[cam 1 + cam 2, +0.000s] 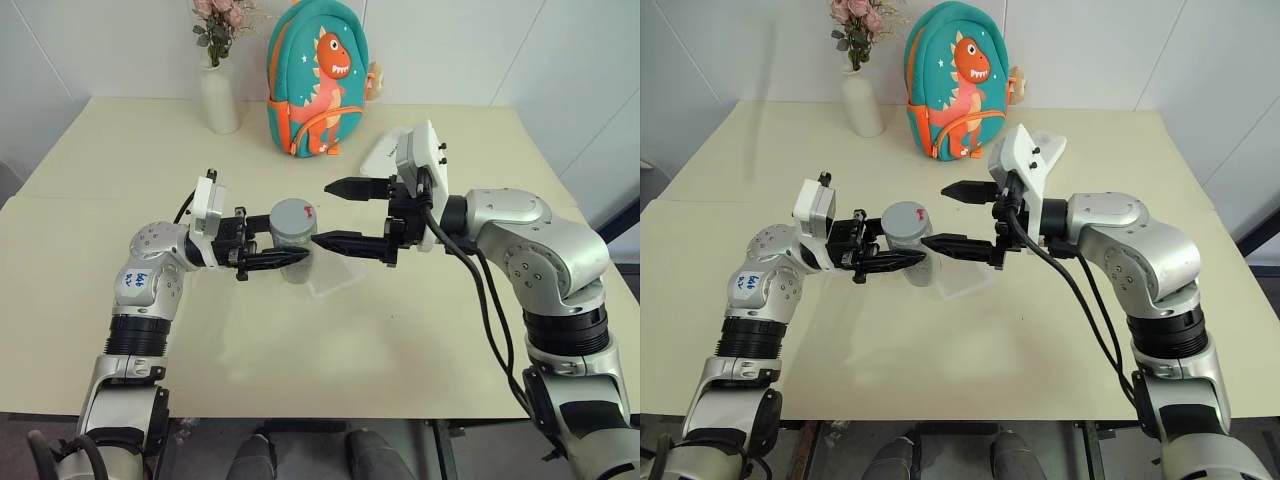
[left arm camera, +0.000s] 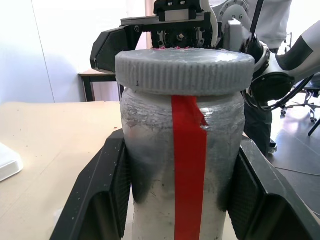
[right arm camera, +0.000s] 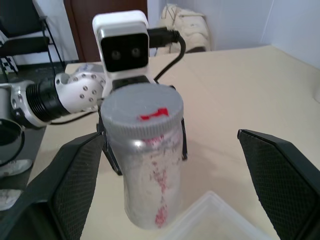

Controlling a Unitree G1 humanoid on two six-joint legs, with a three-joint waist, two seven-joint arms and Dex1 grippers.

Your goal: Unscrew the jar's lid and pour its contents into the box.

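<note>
My left gripper (image 1: 292, 254) is shut on the jar (image 1: 294, 247), a clear-silvery cylinder with a red stripe, and holds it upright above the table. Its black fingers (image 2: 100, 190) press on both sides of the jar's body. The grey lid (image 1: 293, 216) sits on top, with a red mark on it. Just to the right, my right gripper (image 1: 322, 213) stands open and points at the lid, its wide-spread fingers (image 3: 75, 180) not touching it. The box (image 1: 338, 280), a shallow clear tray, lies on the table under and slightly right of the jar.
At the table's back stand a white vase with flowers (image 1: 220, 95) and a teal dinosaur backpack (image 1: 318, 80). A white oblong case (image 1: 378, 155) lies behind my right wrist. The beige table (image 1: 300, 360) has open surface in front of the box.
</note>
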